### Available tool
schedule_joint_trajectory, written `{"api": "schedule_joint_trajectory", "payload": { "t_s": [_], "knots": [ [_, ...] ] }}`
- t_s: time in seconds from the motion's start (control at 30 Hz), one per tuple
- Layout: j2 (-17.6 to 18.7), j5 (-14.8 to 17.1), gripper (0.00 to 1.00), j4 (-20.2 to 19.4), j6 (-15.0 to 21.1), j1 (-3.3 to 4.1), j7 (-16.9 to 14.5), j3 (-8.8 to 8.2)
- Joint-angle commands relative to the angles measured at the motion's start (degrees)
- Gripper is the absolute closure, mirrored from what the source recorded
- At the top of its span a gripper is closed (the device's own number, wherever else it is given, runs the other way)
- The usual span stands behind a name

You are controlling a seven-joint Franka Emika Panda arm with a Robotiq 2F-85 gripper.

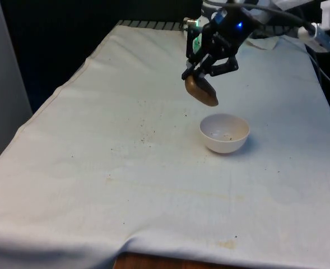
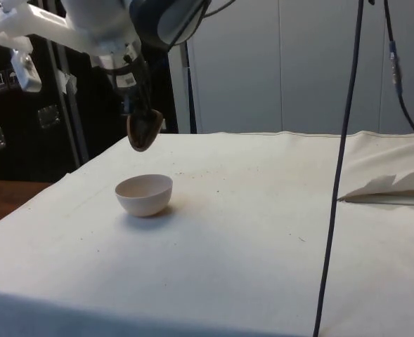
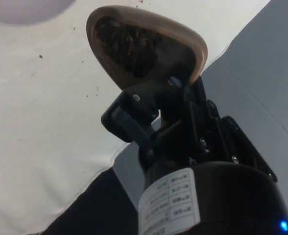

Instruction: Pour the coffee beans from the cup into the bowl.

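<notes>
My gripper (image 1: 200,73) is shut on a brown wooden cup (image 1: 201,90), holding it tilted in the air. The cup hangs just beyond and above the white bowl (image 1: 224,133), towards the front view's left of it. In the side view the cup (image 2: 143,130) sits a short way above the bowl (image 2: 145,194). The wrist view looks into the cup (image 3: 144,46), where dark coffee beans (image 3: 126,44) lie inside, with the gripper (image 3: 156,105) clamped on its rim. A few dark specks lie in the bowl's bottom.
Scattered dark crumbs (image 1: 145,134) dot the white cloth towards the front view's left of the bowl. A black cable (image 2: 344,161) hangs down in the side view. A fold of cloth (image 2: 389,186) lies at the side view's right.
</notes>
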Motion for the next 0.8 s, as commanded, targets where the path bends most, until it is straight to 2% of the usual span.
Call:
{"api": "schedule_joint_trajectory", "payload": {
  "t_s": [0.0, 0.07, 0.1, 0.13, 0.37, 0.4, 0.43, 0.67, 0.7, 0.73, 0.77],
  "knots": [
    [0.2, -0.9, 0.99, 0.0, -0.4, 0.46, 0.6, 0.11],
    [0.5, -1.7, 0.99, 0.0, -0.7, 0.4, 1.0, 0.57],
    [0.3, -1.3, 0.99, 0.0, -0.6, 0.0, 0.7, 0.74],
    [0.6, -2.2, 0.99, 0.0, -0.9, 0.4, 1.3, 0.8],
    [1.4, -5.5, 0.99, -0.3, -1.9, 0.4, 3.3, 2.29],
    [1.5, -5.0, 0.99, -0.1, -1.9, 0.0, 2.9, 2.52],
    [1.5, -6.0, 0.99, -0.3, -2.0, 0.4, 3.6, 2.46],
    [2.3, -9.7, 0.99, -0.8, -2.9, 0.34, 6.4, 3.61],
    [2.4, -9.5, 0.99, -0.6, -3.0, 0.0, 6.2, 3.84],
    [2.4, -10.1, 0.99, -0.8, -3.1, 0.34, 6.7, 3.72],
    [2.5, -10.5, 0.99, -0.8, -3.3, 0.34, 6.9, 3.84]
  ]
}}
